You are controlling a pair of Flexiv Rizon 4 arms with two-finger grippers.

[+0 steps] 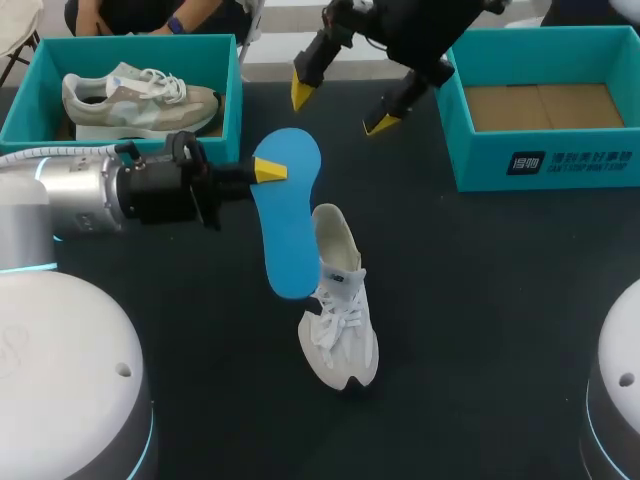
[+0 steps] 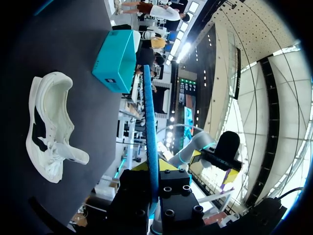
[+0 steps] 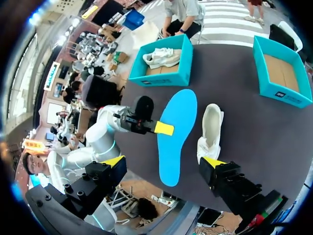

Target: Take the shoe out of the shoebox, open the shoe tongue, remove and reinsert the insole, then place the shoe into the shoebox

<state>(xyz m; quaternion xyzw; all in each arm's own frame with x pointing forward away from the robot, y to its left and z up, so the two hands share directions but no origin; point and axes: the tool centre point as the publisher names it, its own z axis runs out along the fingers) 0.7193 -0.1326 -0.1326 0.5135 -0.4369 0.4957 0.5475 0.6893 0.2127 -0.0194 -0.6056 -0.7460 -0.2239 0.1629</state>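
**Insole out, shoe waiting mid-table**

The left gripper [image 1: 268,170] is pinched tight on one end of the flat blue foam insole [image 1: 285,215], holding it just beside the white lace-up sneaker [image 1: 340,300], likely ready for reinsertion. The right gripper [image 1: 342,108] hangs wide apart and empty near the table's far edge, free to steady the sneaker. The empty teal cardboard shoebox [image 1: 540,165] sits at the far right corner.

insole [image 1: 287,220] hides shoe [image 1: 345,320] side | empty shoebox [image 1: 560,160] cut by edge
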